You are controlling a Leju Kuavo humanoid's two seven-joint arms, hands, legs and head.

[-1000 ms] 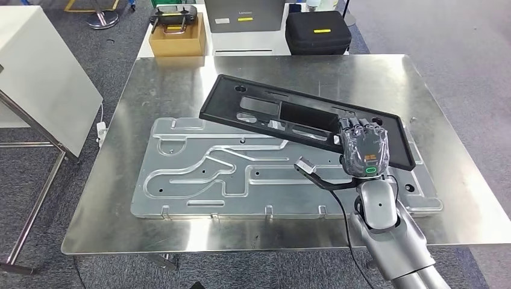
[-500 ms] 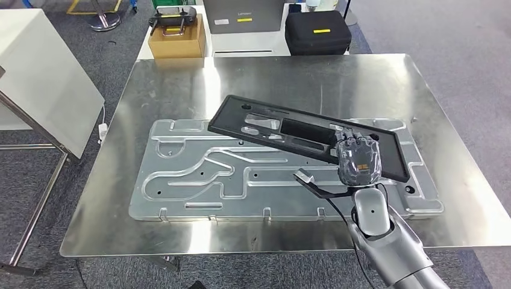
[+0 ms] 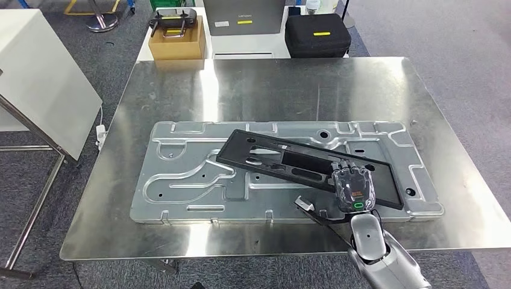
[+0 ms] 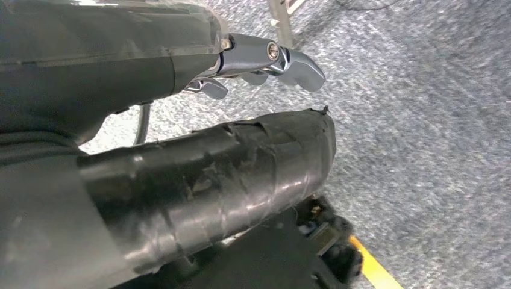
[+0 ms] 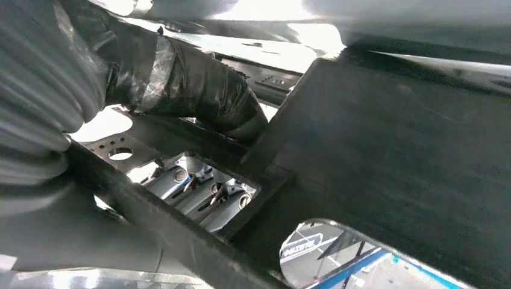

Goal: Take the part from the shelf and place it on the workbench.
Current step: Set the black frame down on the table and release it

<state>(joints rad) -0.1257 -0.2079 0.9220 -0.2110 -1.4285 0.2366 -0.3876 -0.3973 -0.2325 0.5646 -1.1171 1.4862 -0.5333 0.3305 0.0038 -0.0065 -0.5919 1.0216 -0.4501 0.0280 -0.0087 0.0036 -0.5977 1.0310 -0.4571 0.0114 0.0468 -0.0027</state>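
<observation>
The part is a long black plastic frame with several cutouts. It lies slantwise low over the ribbed silver plate on the steel workbench. My right hand grips its near right end, close to the bench's front edge. From underneath, in the right wrist view, the black frame has my thumb pressed on it, and my fingers show through a cutout. My left hand hangs over grey carpet with nothing in it, its fingers apart from the thumb.
Behind the bench stand a cardboard box with a black controller, a grey laptop and a black case. A white table on metal legs stands to the left. Bare steel lies beyond the silver plate.
My right hand has come down, bringing the black frame lower and flatter over the silver plate. The camera has shifted slightly.
</observation>
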